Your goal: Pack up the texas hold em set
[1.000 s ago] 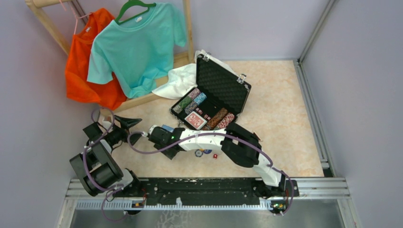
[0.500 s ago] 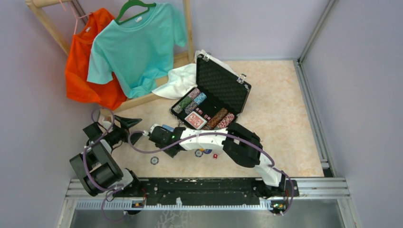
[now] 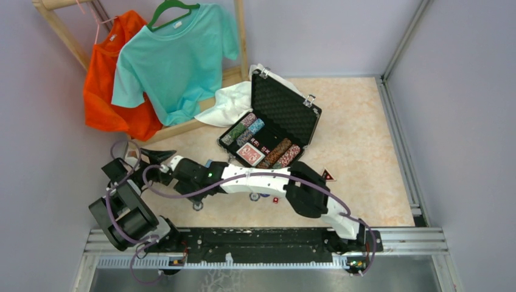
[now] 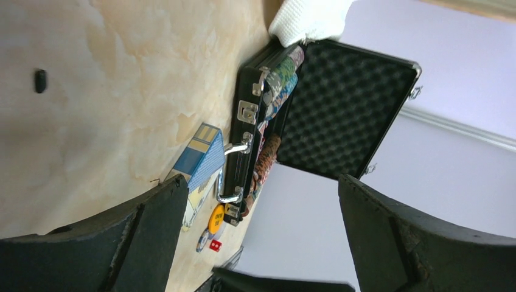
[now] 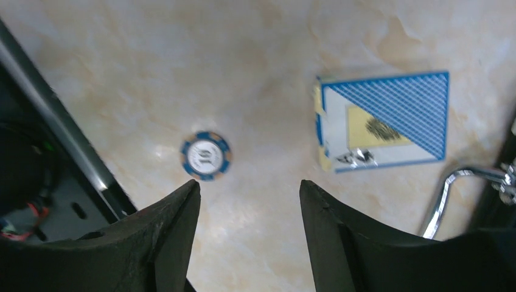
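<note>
The black case [image 3: 286,109] stands open, with rows of chips [image 3: 243,129] and a red deck [image 3: 251,154] in it. A blue deck [image 5: 383,118] lies on the floor beside the case handle; it also shows in the left wrist view [image 4: 201,159]. A loose blue-edged chip [image 5: 205,156] lies near the rail, also seen from above [image 3: 197,205]. A yellow button [image 4: 216,218], another chip [image 4: 202,240] and a red die [image 3: 275,200] lie in front of the case. My right gripper [image 5: 248,182] is open and empty above bare floor between chip and deck. My left gripper [image 4: 260,179] is open and empty.
A wooden rack with an orange shirt [image 3: 106,79] and a teal shirt [image 3: 176,58] stands at the back left. A white cloth [image 3: 231,103] lies behind the case. A metal rail [image 3: 261,240] runs along the near edge. Walls close both sides.
My right arm has reached further left, close to my left gripper. The loose chip near the rail, hidden a second ago, is uncovered. The case has not moved.
</note>
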Robot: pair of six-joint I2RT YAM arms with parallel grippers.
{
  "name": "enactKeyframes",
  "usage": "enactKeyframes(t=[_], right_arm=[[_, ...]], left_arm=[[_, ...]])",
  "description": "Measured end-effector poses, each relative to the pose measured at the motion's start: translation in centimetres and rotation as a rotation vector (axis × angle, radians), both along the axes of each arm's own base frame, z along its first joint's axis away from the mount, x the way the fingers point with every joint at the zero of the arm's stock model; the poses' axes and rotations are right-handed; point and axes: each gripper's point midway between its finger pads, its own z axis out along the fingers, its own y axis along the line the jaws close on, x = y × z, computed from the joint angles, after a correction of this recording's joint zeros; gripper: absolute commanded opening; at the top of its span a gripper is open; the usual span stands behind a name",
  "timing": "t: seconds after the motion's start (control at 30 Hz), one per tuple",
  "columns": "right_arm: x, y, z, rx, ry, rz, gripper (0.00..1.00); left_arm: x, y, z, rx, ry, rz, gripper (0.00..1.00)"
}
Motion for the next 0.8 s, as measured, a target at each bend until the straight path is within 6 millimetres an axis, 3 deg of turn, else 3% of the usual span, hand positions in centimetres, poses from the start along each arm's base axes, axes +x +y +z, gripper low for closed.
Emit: enactKeyframes(t=[0.13,0.27,0.43,0.8], right_arm=[[-1.4,2.9,0.3,0.032,-0.001,0.053,0.62],[-2.4,4.0,-1.4,0.0,0.011,0.091,0.62],[-2.9,3.3,-3.6,-0.062,0.034,0.103,0.63],[-3.3,2.2,-5.2,-0.107,0.046,0.105,0.63]], left_arm=[[0.3,1.3,0.0,-0.008,0.017,0.058,0.98],[0.7,2.6,0.2,-0.002,0.022,0.101,0.98],[0.7,2.9,0.2,0.001,0.027,0.117,0.98],[0.7,3.0,0.1,0.003,0.027,0.121,0.98]])
